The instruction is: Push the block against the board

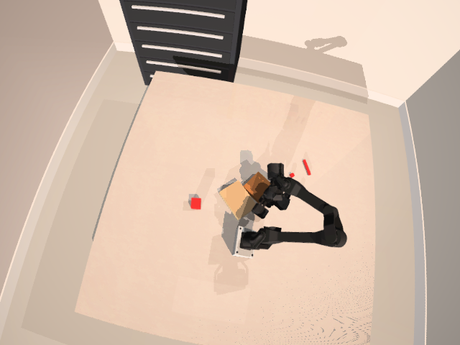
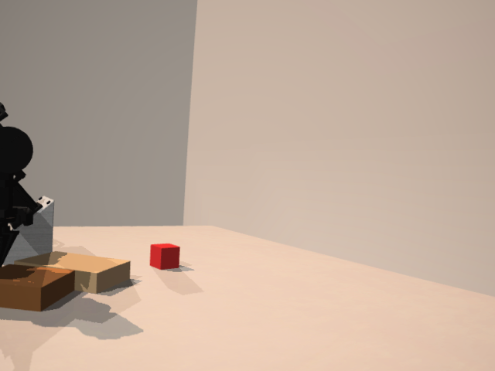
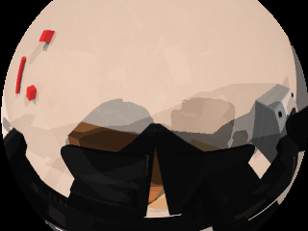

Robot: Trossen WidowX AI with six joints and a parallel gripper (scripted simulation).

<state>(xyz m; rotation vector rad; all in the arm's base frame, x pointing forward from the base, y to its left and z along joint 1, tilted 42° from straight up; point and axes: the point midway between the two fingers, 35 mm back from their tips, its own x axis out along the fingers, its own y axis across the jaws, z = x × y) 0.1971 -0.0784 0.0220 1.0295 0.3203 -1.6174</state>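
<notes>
The brown square block [image 1: 256, 182] [image 2: 19, 296] [image 3: 103, 140] lies flat beside the light tan board [image 1: 234, 196] [image 2: 93, 263]. Its side faces the board's long side and looks close to or against it; whether the whole side touches cannot be told. The board's upper corner in the top view sticks out past the block's corner, so those edges are not even there. My gripper [image 1: 264, 198] [image 3: 154, 127] is shut and empty, low at the block's right side in the top view. Its fingers hide part of the block and most of the board in the wrist view. Fingertip contact is hidden.
A red cube [image 1: 195, 203] [image 2: 164, 256] stands left of the board. A small red piece [image 1: 292, 175] and a red bar [image 1: 306, 167] lie right of the hand. A grey-white angled box [image 1: 237, 248] [image 2: 43, 227] [image 3: 269, 117] stands below the board, by the arm's base.
</notes>
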